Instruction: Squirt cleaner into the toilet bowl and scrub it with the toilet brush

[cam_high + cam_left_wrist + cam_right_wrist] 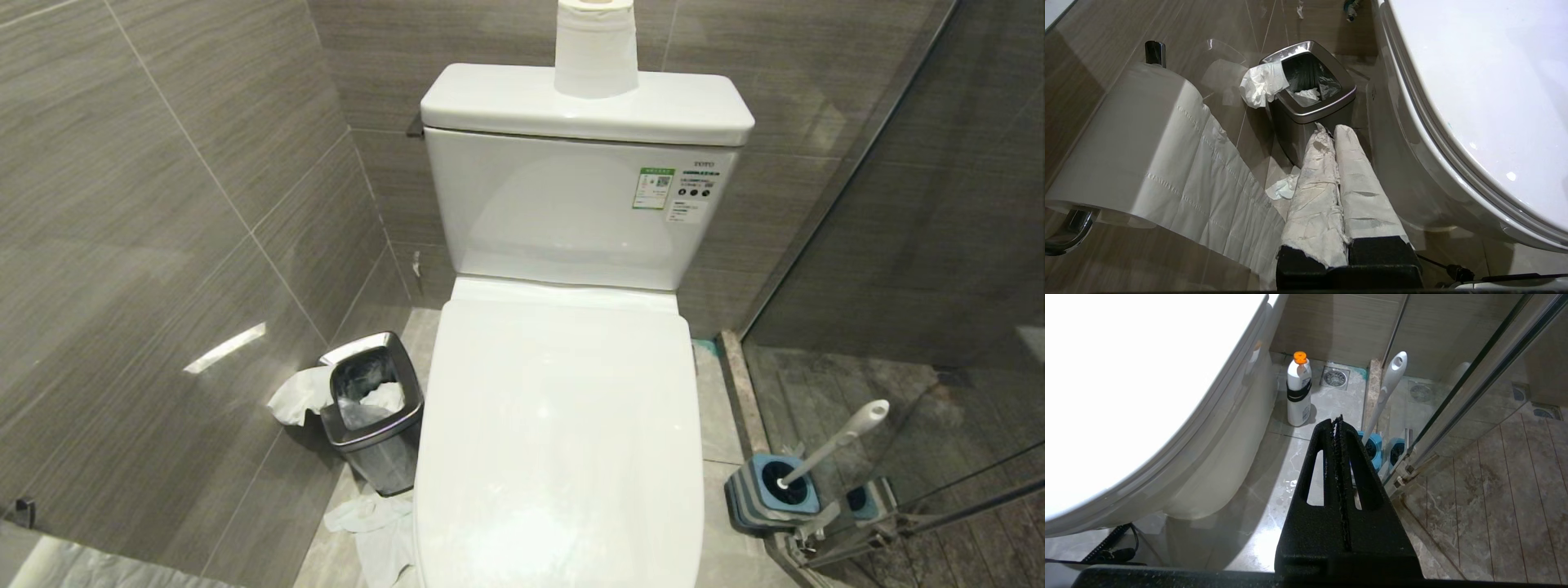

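On the toilet the lid is down; nothing is begun.
Beside it, the brush is left in its holder and the bottle stands untouched on the floor; left claw and right claw are clenched, empty, low at either flank.

You are looking at one toilet, its lid down, with one paper roll standing on the tank. You are seeing a second paper roll hanging on a wall holder in the left wrist view, so two rolls in all. One steel waste bin is sitting beside the toilet, one toilet brush is leaning in one blue-and-grey holder, and one white bottle with an orange cap is standing on the floor. Two stickers are showing on the tank.
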You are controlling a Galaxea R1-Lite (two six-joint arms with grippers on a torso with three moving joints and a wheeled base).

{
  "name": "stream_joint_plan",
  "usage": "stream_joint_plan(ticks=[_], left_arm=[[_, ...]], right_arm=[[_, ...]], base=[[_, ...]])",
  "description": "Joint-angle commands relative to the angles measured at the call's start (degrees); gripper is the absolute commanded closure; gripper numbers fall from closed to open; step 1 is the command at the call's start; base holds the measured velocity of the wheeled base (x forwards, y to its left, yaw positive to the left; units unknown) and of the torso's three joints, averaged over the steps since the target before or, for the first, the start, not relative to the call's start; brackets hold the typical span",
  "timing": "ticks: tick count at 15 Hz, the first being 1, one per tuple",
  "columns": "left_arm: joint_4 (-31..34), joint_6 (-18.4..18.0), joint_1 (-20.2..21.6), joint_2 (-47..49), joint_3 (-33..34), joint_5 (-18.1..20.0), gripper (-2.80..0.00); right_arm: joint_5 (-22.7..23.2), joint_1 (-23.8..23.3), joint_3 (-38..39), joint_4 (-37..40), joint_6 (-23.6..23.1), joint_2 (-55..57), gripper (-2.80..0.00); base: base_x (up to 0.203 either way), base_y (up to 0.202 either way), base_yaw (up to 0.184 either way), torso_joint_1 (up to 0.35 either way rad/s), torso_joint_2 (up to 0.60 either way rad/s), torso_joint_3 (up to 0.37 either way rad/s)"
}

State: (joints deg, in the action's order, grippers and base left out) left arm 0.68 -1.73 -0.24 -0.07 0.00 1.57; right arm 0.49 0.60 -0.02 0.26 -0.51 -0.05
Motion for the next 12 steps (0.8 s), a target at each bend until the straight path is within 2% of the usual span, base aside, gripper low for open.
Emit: stream_joint_plan(ticks=[1, 12], left_arm=[[0.02, -0.03, -0.02, 0.07, 0.0, 0.01, 0.0], [0.02, -0.03, -0.02, 0.07, 0.0, 0.01, 0.0]], right_arm=[[0.04, 0.02, -0.04, 0.01, -0.02, 0.05, 0.0], [0.04, 0.02, 0.02, 0.01, -0.02, 0.05, 0.0]], base=[[0.0, 0.0, 0.0, 0.0, 0.0, 0.0], [0.0, 0.0, 0.0, 0.0, 0.0, 0.0]])
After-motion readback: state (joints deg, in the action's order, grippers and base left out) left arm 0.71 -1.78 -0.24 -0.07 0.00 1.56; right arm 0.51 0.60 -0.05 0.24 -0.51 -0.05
